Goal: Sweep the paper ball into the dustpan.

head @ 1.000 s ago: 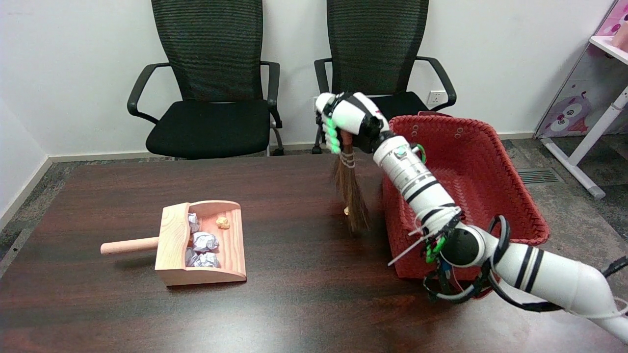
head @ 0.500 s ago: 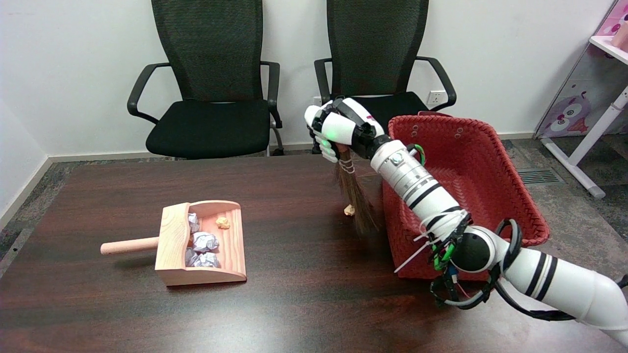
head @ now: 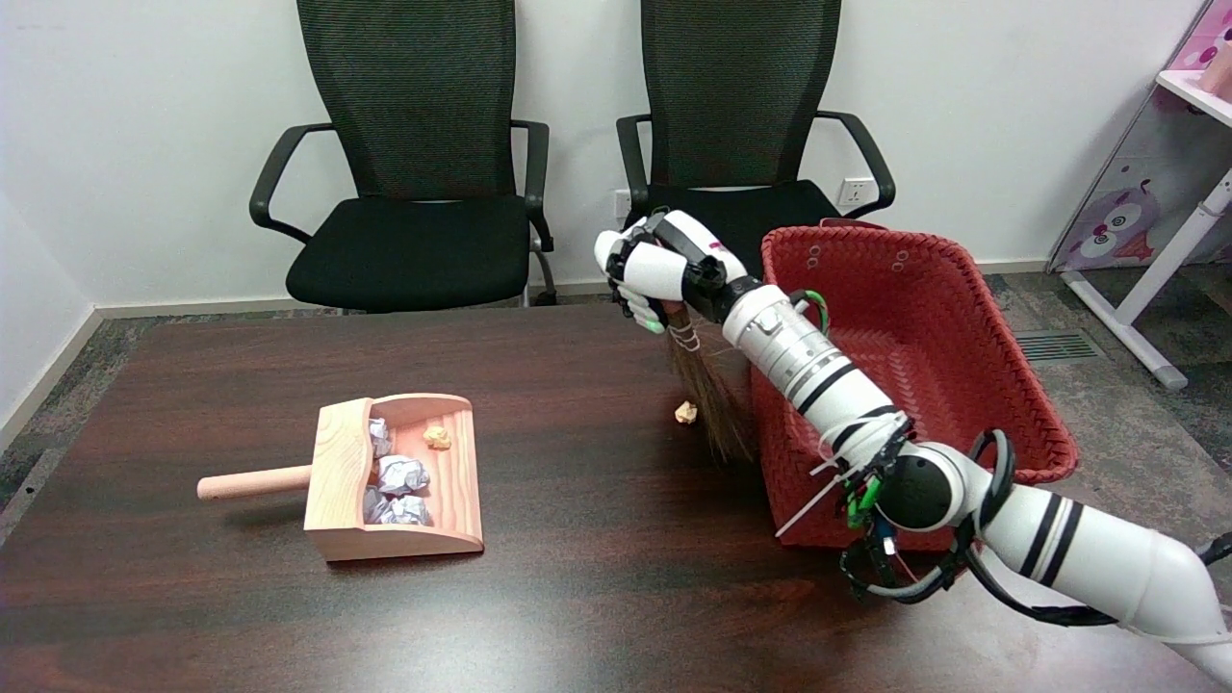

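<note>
My right hand grips the top of a small brown straw broom, which hangs tilted with its bristles down on the table beside the red basket. A small tan paper ball lies on the table just left of the bristles. The wooden dustpan sits at the table's left, handle pointing left, with several grey crumpled paper balls and one small tan ball inside it.
A red woven basket stands on the table's right side, just right of the broom. Two black office chairs stand beyond the far edge. The dark wooden table stretches between ball and dustpan.
My hand has dropped lower and moved slightly left, swinging the broom's bristles rightward toward the basket. The tan ball, earlier partly hidden behind the bristles, now shows fully to their left.
</note>
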Available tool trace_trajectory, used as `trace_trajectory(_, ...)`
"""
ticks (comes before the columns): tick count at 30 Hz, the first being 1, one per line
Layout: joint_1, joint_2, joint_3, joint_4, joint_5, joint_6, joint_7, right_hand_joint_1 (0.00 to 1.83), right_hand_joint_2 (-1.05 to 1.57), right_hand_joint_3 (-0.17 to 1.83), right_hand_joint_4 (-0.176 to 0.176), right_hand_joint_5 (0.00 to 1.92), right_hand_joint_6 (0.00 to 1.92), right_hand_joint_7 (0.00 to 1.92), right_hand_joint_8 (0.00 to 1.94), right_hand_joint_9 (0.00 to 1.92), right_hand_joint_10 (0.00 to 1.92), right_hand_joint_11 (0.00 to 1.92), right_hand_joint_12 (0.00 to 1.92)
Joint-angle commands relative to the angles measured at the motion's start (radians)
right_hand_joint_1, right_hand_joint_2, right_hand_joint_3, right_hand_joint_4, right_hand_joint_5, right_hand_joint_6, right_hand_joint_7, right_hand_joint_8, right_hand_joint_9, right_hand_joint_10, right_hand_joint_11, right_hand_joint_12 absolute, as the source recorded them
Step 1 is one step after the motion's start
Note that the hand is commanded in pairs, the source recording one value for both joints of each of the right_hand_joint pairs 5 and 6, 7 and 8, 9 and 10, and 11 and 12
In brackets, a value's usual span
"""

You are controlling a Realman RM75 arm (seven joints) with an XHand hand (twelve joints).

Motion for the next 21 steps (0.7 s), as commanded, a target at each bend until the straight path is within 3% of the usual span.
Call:
trace_trajectory(1, 0.103, -0.068, -0.069, 0.176, -0.002, 0.017, -0.012, 0.89, 1.57, 1.77, 0.024, 1.92, 1.92, 1.92, 1.92, 1.92, 1.92, 1.92, 1.92)
trace_trajectory(13, 0.133, -0.179, -0.095, 0.242, -0.002, -0.041, 0.004, 0.81, 1.56, 1.83, 0.016, 1.92, 1.92, 1.92, 1.92, 1.92, 1.92, 1.92, 1.92)
trace_trajectory(21, 0.107, -0.262, -0.123, 0.313, 0.036, -0.101, 0.154, 0.84, 1.37, 1.83, 0.01, 1.92, 1.92, 1.92, 1.92, 1.92, 1.92, 1.92, 1.92)
